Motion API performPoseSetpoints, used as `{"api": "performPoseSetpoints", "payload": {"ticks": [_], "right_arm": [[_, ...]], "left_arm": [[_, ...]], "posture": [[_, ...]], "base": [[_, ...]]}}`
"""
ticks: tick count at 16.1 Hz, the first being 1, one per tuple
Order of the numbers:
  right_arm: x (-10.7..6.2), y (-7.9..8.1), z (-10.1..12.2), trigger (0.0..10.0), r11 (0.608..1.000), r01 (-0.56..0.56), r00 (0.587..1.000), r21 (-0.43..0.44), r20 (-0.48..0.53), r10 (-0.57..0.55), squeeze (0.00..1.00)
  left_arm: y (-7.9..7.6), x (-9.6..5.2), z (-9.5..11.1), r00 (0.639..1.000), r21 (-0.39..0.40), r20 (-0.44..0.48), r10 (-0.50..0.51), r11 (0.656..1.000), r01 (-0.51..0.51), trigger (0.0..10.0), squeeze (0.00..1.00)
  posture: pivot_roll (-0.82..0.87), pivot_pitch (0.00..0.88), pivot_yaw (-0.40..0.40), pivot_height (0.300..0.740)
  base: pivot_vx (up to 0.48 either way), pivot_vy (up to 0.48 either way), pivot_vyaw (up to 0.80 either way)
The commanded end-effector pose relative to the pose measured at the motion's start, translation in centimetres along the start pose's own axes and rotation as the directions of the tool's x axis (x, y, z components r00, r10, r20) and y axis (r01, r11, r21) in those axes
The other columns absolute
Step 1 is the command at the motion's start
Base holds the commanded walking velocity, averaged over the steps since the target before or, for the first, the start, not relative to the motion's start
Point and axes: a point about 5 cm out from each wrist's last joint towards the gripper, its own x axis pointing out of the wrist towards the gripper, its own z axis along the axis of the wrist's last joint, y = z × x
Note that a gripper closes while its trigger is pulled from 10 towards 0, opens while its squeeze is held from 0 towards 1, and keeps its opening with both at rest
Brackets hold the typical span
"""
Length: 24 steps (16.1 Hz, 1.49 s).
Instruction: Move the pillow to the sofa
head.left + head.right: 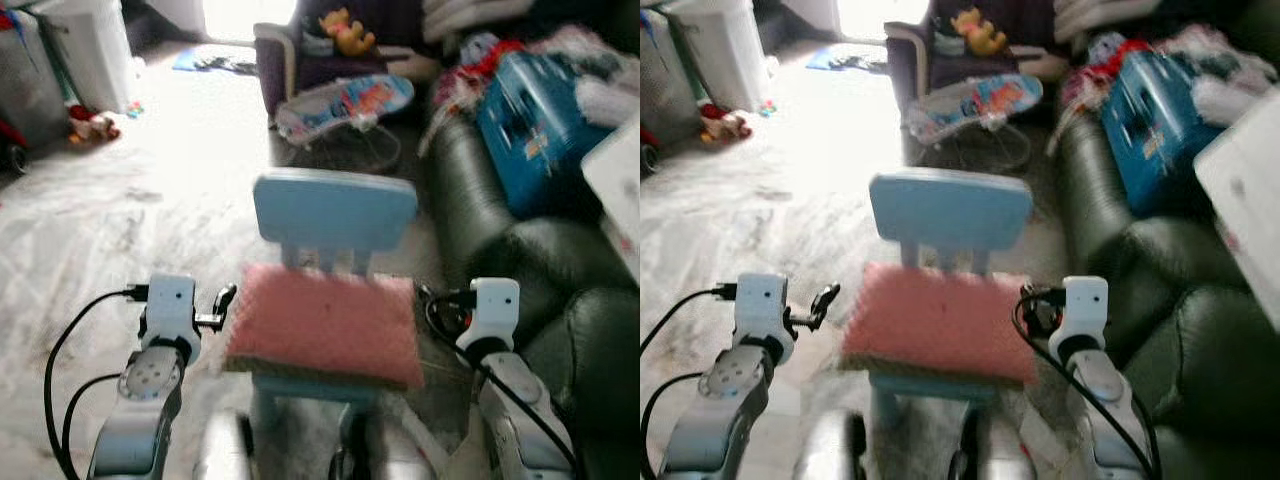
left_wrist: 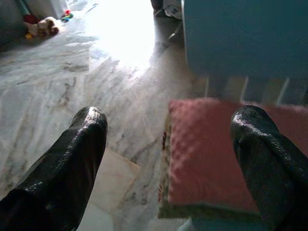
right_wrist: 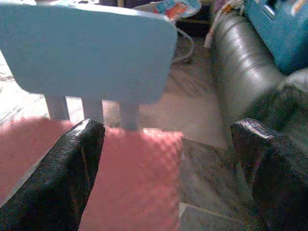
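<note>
Pillow point(image 1: 325, 325), pink and nubbly, lies flat on the seat of a small blue chair point(image 1: 333, 210), its front edge overhanging the seat. The left gripper point(image 2: 168, 139) sits beside the pillow's left edge, jaws wide; in the left wrist view one finger is over bare floor point(image 1: 150, 200) and the other is over the pillow's top, without a clear touch. The right gripper point(image 3: 166, 159) sits at the pillow's right side, jaws also wide; its wrist view puts one finger over the pink cloth and the other out toward the sofa point(image 1: 500, 230), with the pillow's right corner between them. The head views show what the wrist views cut off: both silver arms flanking the chair, and the dark sofa just right of it. On the sofa lie a blue box point(image 1: 535, 125) and a heap of clothes point(image 1: 1110, 60); what the box holds cannot be told. Beyond the chair a baby bouncer point(image 1: 345, 105) stands on the floor, and a yellow toy point(image 1: 347, 30) sits on an armchair point(image 1: 290, 60).
</note>
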Motion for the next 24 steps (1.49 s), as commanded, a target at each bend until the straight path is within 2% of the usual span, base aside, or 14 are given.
{"api": "performPoseSetpoints", "payload": {"ticks": [1, 4, 9, 14, 22, 24], "right_arm": [[-0.11, -0.02, -0.13, 10.0, 1.000, -0.007, 1.000, -0.001, -0.008, 0.007, 0.00], [-0.07, -0.03, -0.13, 10.0, 1.000, -0.005, 1.000, 0.006, -0.008, 0.005, 0.00], [0.06, -0.03, -0.11, 10.0, 1.000, -0.008, 1.000, 0.006, -0.009, 0.008, 0.00], [0.14, 0.01, -0.10, 10.0, 1.000, -0.015, 1.000, 0.005, -0.008, 0.015, 0.00], [0.11, -0.05, -0.10, 10.0, 1.000, -0.015, 1.000, -0.002, -0.008, 0.015, 0.00], [0.09, -0.06, -0.15, 10.0, 1.000, -0.015, 1.000, -0.004, -0.012, 0.015, 0.00]], "left_arm": [[0.03, -0.05, 0.23, 1.000, 0.008, 0.004, 0.004, 1.000, -0.004, 10.0, 0.00], [0.35, 0.15, 0.49, 0.997, 0.069, 0.023, 0.070, 0.995, -0.071, 10.0, 0.00], [0.74, 0.32, 0.85, 0.999, 0.009, 0.018, 0.049, 0.999, -0.049, 10.0, 0.00], [0.51, 0.42, 1.16, 0.999, -0.014, 0.032, 0.030, 0.999, -0.029, 10.0, 0.00], [0.22, 0.45, 1.11, 1.000, -0.024, 0.025, 0.017, 1.000, -0.016, 10.0, 0.00], [0.11, 0.33, 1.10, 0.999, -0.009, 0.028, 0.031, 1.000, -0.030, 10.0, 0.00]], "posture": [[0.01, 0.000, -0.055, 0.575], [0.01, 0.000, -0.055, 0.565], [0.01, 0.000, -0.056, 0.565], [0.01, 0.000, -0.058, 0.565], [0.00, 0.000, -0.058, 0.565], [0.00, 0.000, -0.058, 0.565]], "base": [[0.000, 0.000, 0.00], [0.000, 0.000, 0.00], [0.000, 0.000, 0.00], [0.000, 0.000, 0.00], [0.351, 0.000, 0.00], [0.000, 0.000, 0.00]]}}
